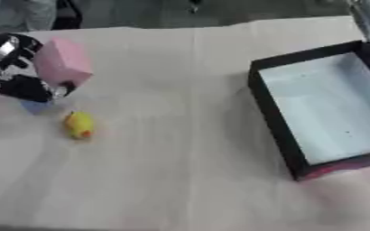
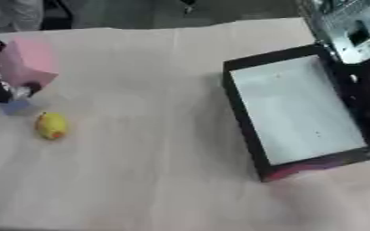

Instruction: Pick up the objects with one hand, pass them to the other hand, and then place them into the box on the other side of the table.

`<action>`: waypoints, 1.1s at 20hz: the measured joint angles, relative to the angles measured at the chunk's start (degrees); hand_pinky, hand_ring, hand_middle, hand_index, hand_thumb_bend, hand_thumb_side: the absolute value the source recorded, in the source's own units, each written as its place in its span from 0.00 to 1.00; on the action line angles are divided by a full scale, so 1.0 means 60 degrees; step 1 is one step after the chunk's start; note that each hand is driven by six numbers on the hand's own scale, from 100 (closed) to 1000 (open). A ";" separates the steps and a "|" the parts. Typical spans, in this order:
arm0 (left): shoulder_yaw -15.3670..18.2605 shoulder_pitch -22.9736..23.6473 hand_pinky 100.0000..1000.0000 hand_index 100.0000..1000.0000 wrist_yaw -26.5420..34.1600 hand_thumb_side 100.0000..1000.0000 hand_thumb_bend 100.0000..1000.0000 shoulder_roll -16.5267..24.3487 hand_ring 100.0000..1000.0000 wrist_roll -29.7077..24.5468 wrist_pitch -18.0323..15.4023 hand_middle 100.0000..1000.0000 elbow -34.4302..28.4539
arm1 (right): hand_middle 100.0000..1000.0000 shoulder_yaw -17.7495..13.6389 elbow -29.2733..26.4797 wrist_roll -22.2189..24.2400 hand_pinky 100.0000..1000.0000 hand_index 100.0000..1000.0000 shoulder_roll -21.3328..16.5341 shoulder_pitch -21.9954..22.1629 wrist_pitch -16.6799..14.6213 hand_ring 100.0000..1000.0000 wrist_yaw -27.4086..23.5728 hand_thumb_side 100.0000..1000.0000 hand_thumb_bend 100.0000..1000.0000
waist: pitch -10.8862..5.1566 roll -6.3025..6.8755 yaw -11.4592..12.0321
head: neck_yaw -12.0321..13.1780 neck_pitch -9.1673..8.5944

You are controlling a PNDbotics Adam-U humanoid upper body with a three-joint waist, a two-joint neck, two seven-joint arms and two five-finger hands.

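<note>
A pink block [image 1: 62, 62] is held at the far left, a little above the table, with my left hand [image 1: 22, 85] curled round it from the left side. Below it a small yellow toy with an orange spot [image 1: 79, 124] lies on the table. A small blue piece [image 1: 36, 107] sits on the table just under the hand. The black box with a pale inside [image 1: 328, 108] stands at the right. My right arm [image 2: 354, 40] comes in from the upper right over the box's far corner; its hand is out of the frame.
A tan cloth [image 1: 180, 158] covers the table, with a wide bare stretch between the toy and the box. Dark floor and a person's clothing show along the far edge.
</note>
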 measured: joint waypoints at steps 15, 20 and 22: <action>-0.0089 0.0511 0.75 0.43 -0.1828 0.00 0.16 -0.1628 0.70 0.1381 -0.1046 0.61 -0.0420 | 0.91 0.0989 0.0005 0.1544 0.88 0.88 0.2087 0.0060 -0.0199 0.86 0.2020 0.18 0.24 | 0.0000 -0.0008 -0.0047 | -0.0362 0.0405; -0.0089 0.0647 0.75 0.43 -0.2043 0.00 0.16 -0.1736 0.70 0.1664 -0.1213 0.60 -0.0654 | 0.91 0.1176 0.0004 0.1847 0.88 0.88 0.2265 0.0074 -0.0292 0.86 0.2303 0.12 0.30 | 0.0000 -0.0008 -0.0005 | -0.0454 0.0409; -0.0089 0.0715 0.75 0.43 -0.2102 0.00 0.17 -0.1737 0.69 0.1765 -0.1267 0.59 -0.0742 | 0.91 0.1251 -0.0002 0.2009 0.87 0.88 0.2326 0.0075 -0.0294 0.86 0.2312 0.12 0.31 | 0.0000 -0.0008 -0.0005 | -0.0504 0.0408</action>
